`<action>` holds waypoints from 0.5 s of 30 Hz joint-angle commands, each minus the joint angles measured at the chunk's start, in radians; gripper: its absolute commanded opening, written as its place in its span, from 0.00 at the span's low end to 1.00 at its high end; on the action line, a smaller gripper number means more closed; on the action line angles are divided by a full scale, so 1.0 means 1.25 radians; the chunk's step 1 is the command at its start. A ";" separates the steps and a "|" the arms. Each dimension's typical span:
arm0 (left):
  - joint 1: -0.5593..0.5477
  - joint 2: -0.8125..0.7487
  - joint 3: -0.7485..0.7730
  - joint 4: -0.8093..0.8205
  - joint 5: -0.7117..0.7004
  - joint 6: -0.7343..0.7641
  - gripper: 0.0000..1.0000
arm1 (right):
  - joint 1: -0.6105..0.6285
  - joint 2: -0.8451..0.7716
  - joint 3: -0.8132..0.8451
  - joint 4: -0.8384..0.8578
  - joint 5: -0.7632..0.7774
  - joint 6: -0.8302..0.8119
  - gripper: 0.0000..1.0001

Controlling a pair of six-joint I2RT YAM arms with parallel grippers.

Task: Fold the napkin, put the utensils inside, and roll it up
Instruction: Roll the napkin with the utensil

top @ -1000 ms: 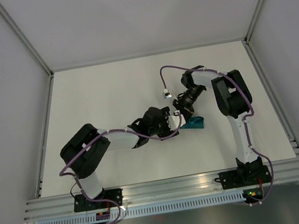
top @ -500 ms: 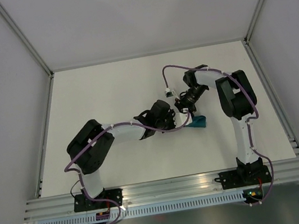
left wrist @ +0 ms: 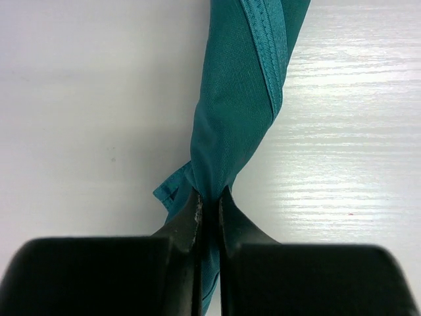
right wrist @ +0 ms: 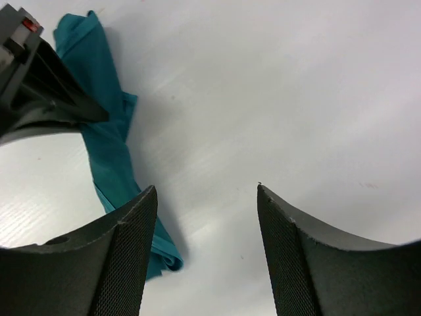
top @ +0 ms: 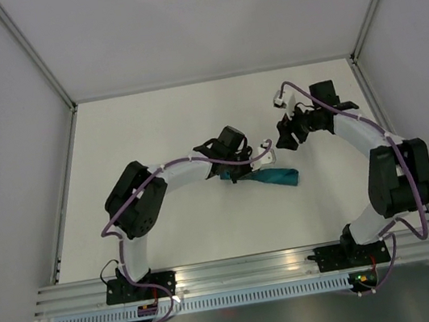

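The napkin (top: 276, 176) lies on the white table (top: 152, 130) just right of its centre. It is rolled and twisted into a narrow teal bundle. In the top view its long axis runs from about 10 o'clock to 4 o'clock.

The left gripper (top: 234, 171) sits on the bundle's 10 o'clock end. In the left wrist view its two black fingers (left wrist: 187, 224) are pressed almost together. They pinch a thin neck of cloth between them, and only a sliver of teal shows in the slit. From that pinch the napkin (left wrist: 237, 118) widens and runs away toward 12 o'clock, with a stitched hem spiralling across its upper part. A small hemmed corner pokes out toward 9 o'clock, beside the fingers.

The right gripper (top: 283, 138) is at about 1 o'clock from the napkin and apart from it. Its arm bends in from the right side of the table. In the right wrist view its fingers (right wrist: 125, 263) stand wide apart with bare table between them, and they grip nothing. In that view the napkin (right wrist: 105, 151) runs from 11 o'clock down toward 7 o'clock, and its lower end passes behind the finger on the left. The left gripper shows at 10 o'clock, clamped on the cloth.
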 commanded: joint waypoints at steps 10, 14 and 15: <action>0.038 0.151 0.185 -0.369 0.160 -0.060 0.02 | 0.063 -0.384 -0.318 0.168 0.074 -0.135 0.66; 0.039 0.178 0.221 -0.409 0.172 -0.061 0.02 | 0.210 -0.452 -0.428 0.248 0.224 -0.156 0.66; 0.040 0.189 0.227 -0.417 0.172 -0.061 0.02 | 0.265 -0.452 -0.465 0.266 0.250 -0.159 0.66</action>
